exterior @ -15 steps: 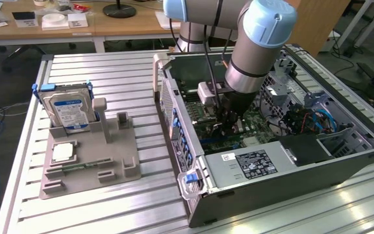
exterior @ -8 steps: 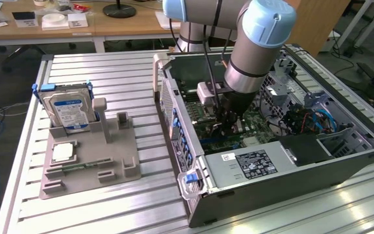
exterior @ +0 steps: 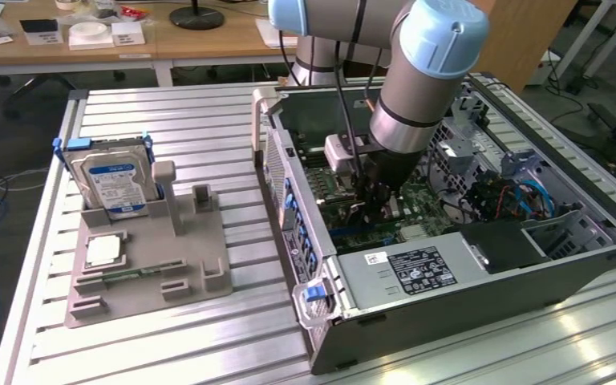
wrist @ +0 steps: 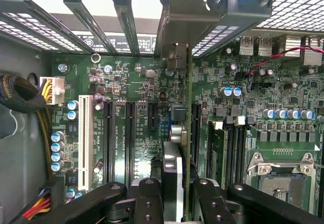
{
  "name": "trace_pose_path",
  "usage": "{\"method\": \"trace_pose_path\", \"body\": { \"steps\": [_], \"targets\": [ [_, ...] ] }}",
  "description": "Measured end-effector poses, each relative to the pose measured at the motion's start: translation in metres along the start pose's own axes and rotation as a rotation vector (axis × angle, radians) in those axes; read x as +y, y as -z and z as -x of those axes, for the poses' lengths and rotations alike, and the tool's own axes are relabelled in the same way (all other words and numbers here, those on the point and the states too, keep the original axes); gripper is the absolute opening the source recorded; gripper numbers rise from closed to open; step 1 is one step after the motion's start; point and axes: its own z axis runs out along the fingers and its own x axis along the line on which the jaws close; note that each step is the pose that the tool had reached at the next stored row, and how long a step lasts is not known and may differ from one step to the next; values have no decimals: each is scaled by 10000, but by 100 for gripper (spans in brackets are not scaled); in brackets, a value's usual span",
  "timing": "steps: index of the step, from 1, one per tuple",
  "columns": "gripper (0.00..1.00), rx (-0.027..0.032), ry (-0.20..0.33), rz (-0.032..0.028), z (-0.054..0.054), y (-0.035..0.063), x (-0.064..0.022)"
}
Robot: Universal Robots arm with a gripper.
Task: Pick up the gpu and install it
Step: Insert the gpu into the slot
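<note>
Motherboard (wrist: 126, 82) below: gpu (wrist: 174, 165) edge-on, parallel to slots (wrist: 109, 138).

Bright even light, glare on table slats (exterior: 570, 333)

Gpu (wrist: 173, 176) inside case (exterior: 447, 321), over motherboard (wrist: 136, 82); hard drive (exterior: 115, 180) on holder (exterior: 180, 265) beside case.
</note>
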Motion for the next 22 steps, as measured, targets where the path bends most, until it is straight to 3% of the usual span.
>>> {"method": "trace_pose_path", "body": {
  "steps": [22],
  "targets": [
    [28,1,0,1,-1,-10,12]
  ]
}}
